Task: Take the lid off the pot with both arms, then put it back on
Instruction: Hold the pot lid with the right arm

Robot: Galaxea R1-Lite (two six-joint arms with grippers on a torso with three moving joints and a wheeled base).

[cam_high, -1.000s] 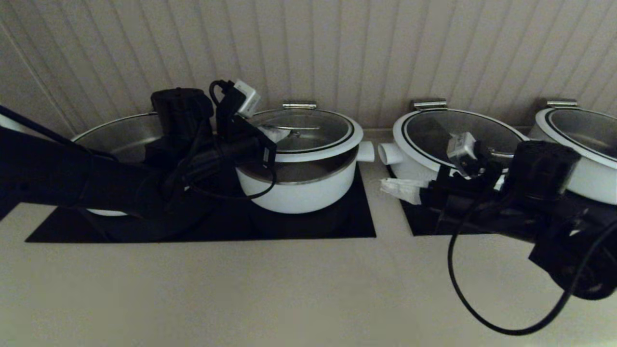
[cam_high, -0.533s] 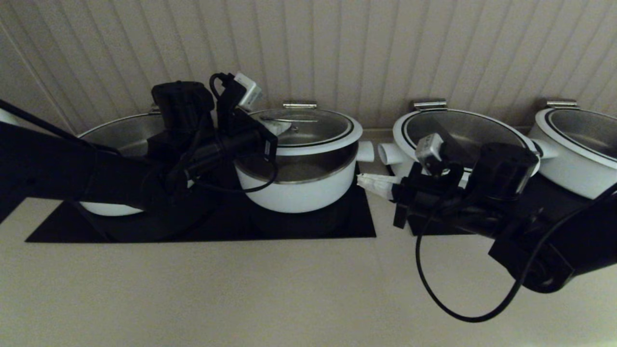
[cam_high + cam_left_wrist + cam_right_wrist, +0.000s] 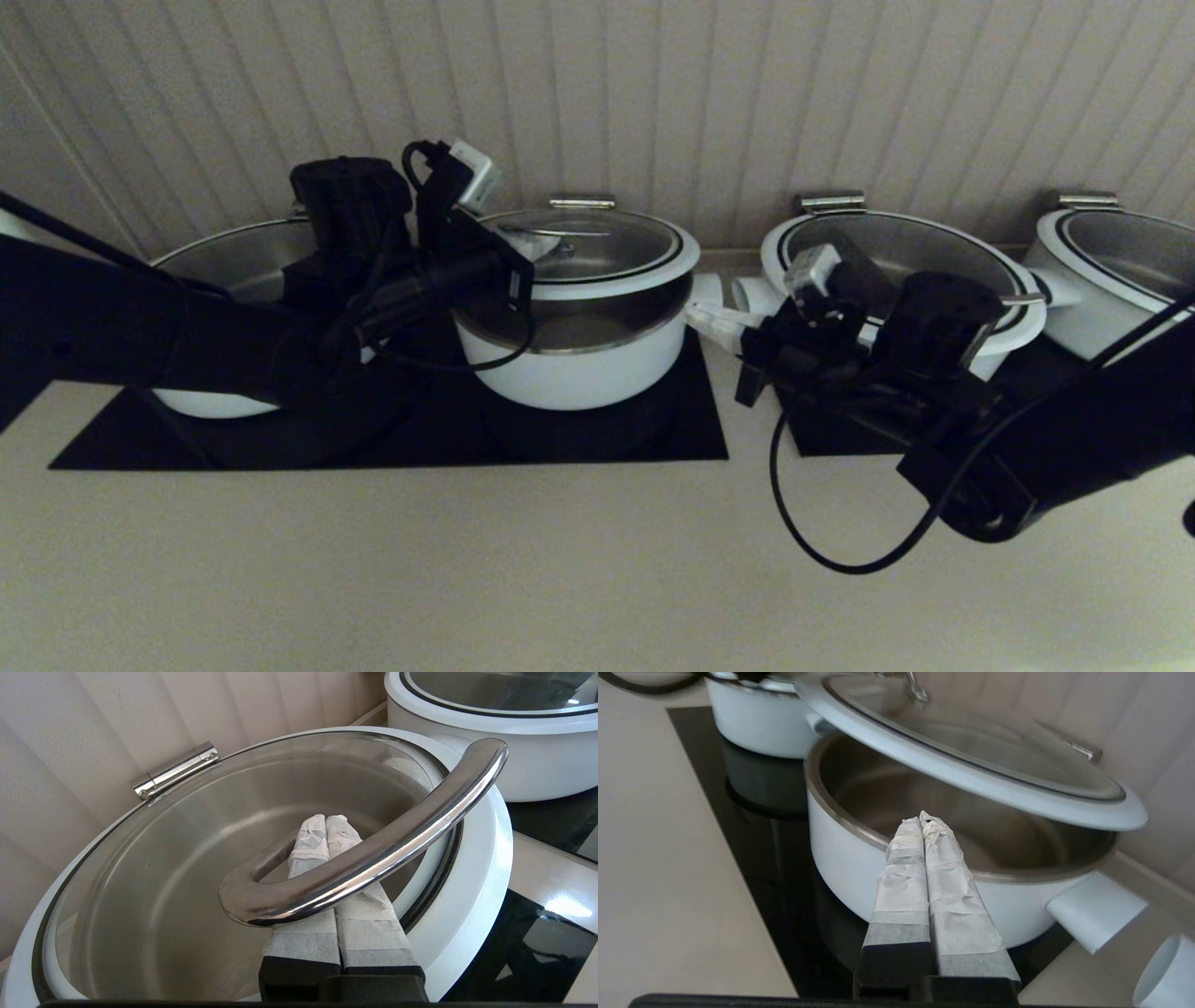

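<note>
The deep white pot (image 3: 579, 373) stands on the black cooktop at the middle. Its glass lid (image 3: 616, 243) hangs above it, tilted, with a gap at the front. My left gripper (image 3: 541, 245) is shut, and its fingers (image 3: 359, 910) pass under the lid's curved steel handle (image 3: 397, 835) and bear it. My right gripper (image 3: 695, 317) is shut and empty, beside the pot's right stub handle (image 3: 709, 291). In the right wrist view its tips (image 3: 920, 817) sit at the pot's rim (image 3: 840, 826), under the lid's white edge (image 3: 971, 779). I cannot tell whether they touch it.
A wide open pot (image 3: 233, 261) stands behind my left arm. Two wider lidded pots (image 3: 896, 247) (image 3: 1120, 271) stand to the right, the nearer one close behind my right wrist. A ribbed wall is just behind. The beige counter (image 3: 560, 560) runs along the front.
My right arm has swung left toward the pot, bringing its shut fingers beside the right stub handle. The left arm still holds the lid raised, about where it was.
</note>
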